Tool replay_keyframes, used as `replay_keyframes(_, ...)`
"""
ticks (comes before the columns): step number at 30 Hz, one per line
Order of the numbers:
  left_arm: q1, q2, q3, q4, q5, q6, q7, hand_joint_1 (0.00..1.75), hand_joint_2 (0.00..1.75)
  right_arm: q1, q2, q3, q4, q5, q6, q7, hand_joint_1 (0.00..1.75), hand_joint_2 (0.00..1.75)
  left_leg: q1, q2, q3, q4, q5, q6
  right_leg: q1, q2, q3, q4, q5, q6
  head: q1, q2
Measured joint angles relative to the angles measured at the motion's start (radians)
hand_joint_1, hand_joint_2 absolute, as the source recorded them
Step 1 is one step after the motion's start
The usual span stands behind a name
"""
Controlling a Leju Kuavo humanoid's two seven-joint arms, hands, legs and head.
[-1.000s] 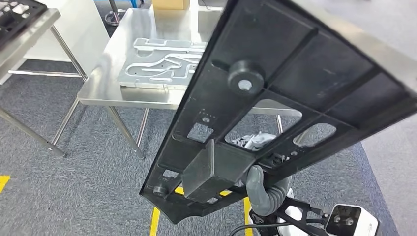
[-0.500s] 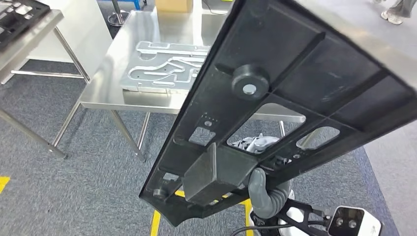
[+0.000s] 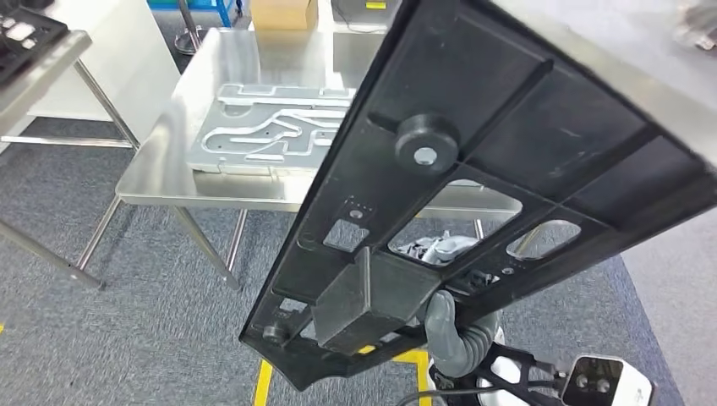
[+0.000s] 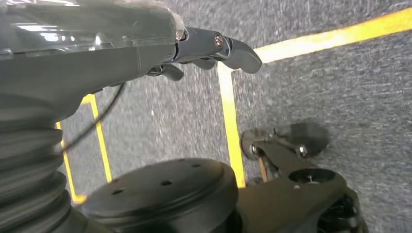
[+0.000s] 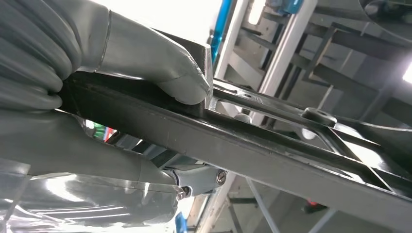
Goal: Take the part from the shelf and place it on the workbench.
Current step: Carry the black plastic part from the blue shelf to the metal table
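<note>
A cardboard box stands beyond grey carpet with yellow floor lines.

part — black | workbench — silver | carpet — speckled grey, yellow lines | right hand — grey

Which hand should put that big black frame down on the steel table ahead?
The right robot hand: it already grips the black frame at its edge. The left robot hand hangs over the floor, holding nothing, away from the workbench.

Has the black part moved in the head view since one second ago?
No: the black part keeps its place; the steel workbench shifted left, so the camera moved.
</note>
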Motion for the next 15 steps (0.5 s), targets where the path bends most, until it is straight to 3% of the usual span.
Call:
replay_keyframes(3,0.000,-0.001,0.000,0.000,0.000,-0.001,-0.001,0.00,1.75,-0.001,0.000,0.000,-0.001,0.002,0.000,-0.001,1.75,1.75,0.003,-0.003,0.009,-0.020,-0.011,0.012,0.002,-0.003,0.000,0.001,-0.007,0.015,0.000,0.000)
replay_keyframes(5,0.000,-0.002,0.000,0.000,0.000,0.000,-0.001,0.00,1.75,-0.002,0.000,0.000,-0.001,0.004,0.000,-0.001,1.75,1.75,0.010,-0.003,0.024,-0.032,-0.014,0.021,0.002,-0.005,-0.022,0.054,-0.034,0.026,0.002,0.000)
replay_keyframes(8,0.001,-0.002,0.000,0.000,0.000,0.001,0.000,0.00,1.75,0.000,-0.001,0.000,0.000,0.005,0.000,-0.001,1.75,1.75,0.011,-0.001,0.040,-0.035,-0.026,0.028,-0.009,-0.006,-0.135,0.244,-0.097,0.037,0.004,0.000)
replay_keyframes(9,0.002,-0.002,0.000,0.000,0.000,0.001,0.000,0.00,1.75,0.001,-0.002,0.000,0.000,0.005,0.000,-0.001,1.75,1.75,0.011,-0.001,0.046,-0.035,-0.031,0.027,-0.012,-0.006,-0.165,0.281,-0.096,0.040,0.004,0.000)
replay_keyframes(10,0.003,-0.002,0.000,0.000,0.000,0.001,0.000,0.00,1.75,0.002,-0.002,0.000,0.000,0.005,0.000,-0.001,1.75,1.75,0.012,-0.003,0.053,-0.035,-0.037,0.026,-0.015,-0.006,-0.177,0.280,-0.074,0.042,0.004,0.000)
replay_keyframes(11,0.004,-0.002,0.000,0.000,0.000,0.001,0.000,0.00,1.75,0.002,-0.003,0.000,0.000,0.006,-0.001,-0.001,1.75,1.75,0.013,-0.004,0.063,-0.035,-0.043,0.023,-0.018,-0.007,-0.167,0.238,-0.033,0.042,0.004,0.000)
replay_keyframes(13,0.005,-0.003,0.000,0.000,0.000,0.001,0.000,0.00,1.75,0.001,-0.003,0.000,0.000,0.007,-0.002,-0.001,1.75,1.75,0.013,-0.006,0.083,-0.036,-0.059,0.013,-0.018,-0.010,-0.115,0.101,0.050,0.041,0.004,0.000)
replay_keyframes(15,0.005,-0.003,0.000,0.000,0.001,0.001,0.000,0.00,1.75,0.000,-0.003,0.000,0.000,0.010,-0.005,0.000,1.75,1.75,0.010,-0.007,0.092,-0.037,-0.071,0.001,-0.015,-0.011,-0.080,0.023,0.071,0.033,0.004,0.000)
